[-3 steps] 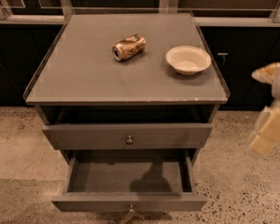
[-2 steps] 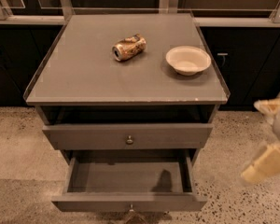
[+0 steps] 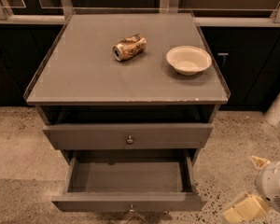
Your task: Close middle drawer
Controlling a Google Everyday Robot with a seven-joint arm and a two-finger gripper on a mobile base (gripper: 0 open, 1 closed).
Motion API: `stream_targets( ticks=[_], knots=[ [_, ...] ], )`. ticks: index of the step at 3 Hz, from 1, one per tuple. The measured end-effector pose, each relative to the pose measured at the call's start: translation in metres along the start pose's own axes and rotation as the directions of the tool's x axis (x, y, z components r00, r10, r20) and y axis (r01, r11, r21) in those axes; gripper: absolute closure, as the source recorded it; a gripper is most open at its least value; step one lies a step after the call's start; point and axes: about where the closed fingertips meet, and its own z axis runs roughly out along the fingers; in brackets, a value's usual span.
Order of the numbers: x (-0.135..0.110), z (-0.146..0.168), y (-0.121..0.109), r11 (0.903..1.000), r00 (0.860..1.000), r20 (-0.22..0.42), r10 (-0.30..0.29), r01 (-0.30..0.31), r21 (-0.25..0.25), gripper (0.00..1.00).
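Observation:
The grey cabinet (image 3: 84, 78) shows two drawers. The upper drawer (image 3: 84, 136) has a round knob and sits below a dark gap under the top. Below it, the middle drawer (image 3: 126, 176) is pulled far out and looks empty inside. Its grey front (image 3: 84, 202) with a small knob (image 3: 130, 208) is at the bottom edge of the view. My gripper (image 3: 251, 186) is at the lower right, off to the right of the open drawer and apart from it. Its pale fingers (image 3: 245, 210) are spread and hold nothing.
A crushed can (image 3: 129, 47) and a white bowl (image 3: 188, 59) rest on the cabinet top. Dark cupboards line the back wall. A white post (image 3: 279, 107) stands at the right. Speckled floor surrounds the cabinet.
My gripper has moved down along the right side, from level with the cabinet top to level with the open drawer's front. The drawers have not moved.

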Motion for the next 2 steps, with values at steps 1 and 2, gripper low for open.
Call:
stream_targets(
  ticks=[1, 2],
  knots=[
    [0.004, 0.004, -0.004, 0.9991, 0.999, 0.032, 0.041, -0.041, -0.011, 0.00],
    [0.020, 0.055, -0.009, 0.9910, 0.989, 0.091, 0.117, -0.110, -0.075, 0.00]
  ],
)
